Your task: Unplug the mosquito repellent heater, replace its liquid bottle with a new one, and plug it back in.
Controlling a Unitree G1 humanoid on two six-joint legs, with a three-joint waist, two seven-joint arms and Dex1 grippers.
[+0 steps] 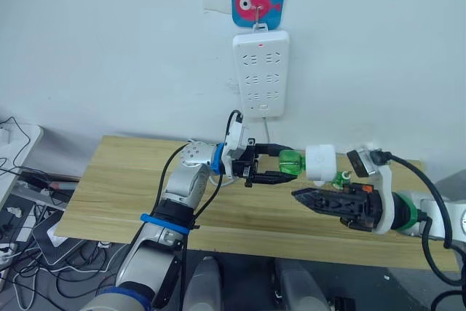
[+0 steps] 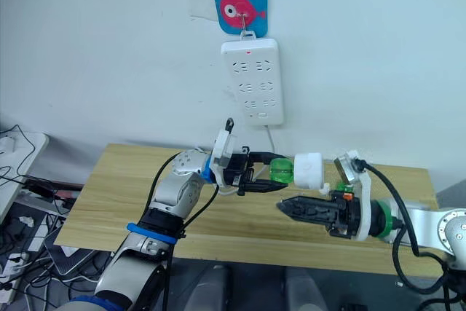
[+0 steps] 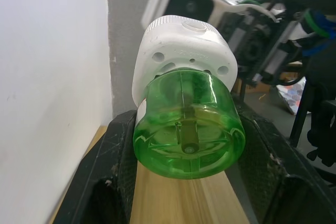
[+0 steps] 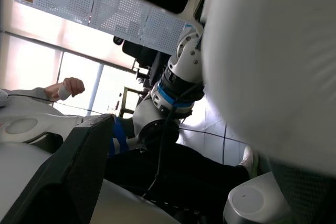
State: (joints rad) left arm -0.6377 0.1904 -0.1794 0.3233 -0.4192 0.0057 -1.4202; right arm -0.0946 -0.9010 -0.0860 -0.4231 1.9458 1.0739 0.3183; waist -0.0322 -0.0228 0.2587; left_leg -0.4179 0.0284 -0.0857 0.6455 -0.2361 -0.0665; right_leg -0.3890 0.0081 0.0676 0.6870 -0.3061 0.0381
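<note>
The mosquito repellent heater [image 1: 320,162], a small white rounded unit, hangs in the air above the table with its green liquid bottle [image 1: 291,162] still screwed into it. My left gripper [image 1: 285,164] is shut on the green bottle [image 3: 186,124], one finger on each side, and the white heater [image 3: 184,51] juts out beyond the fingertips. My right gripper [image 1: 298,194] lies just below and in front of the heater, pointing toward the left gripper. Its fingers [image 4: 68,171] stand wide apart and hold nothing. A small green and white item [image 1: 342,178] sits on the table behind the right gripper.
A long white power strip [image 1: 261,74] hangs on the wall under a blue fish hook, its cord dropping onto the wooden table [image 1: 124,180]. Cables and boxes lie on the floor at the left. A person's hand [image 4: 71,87] shows far off in the right wrist view.
</note>
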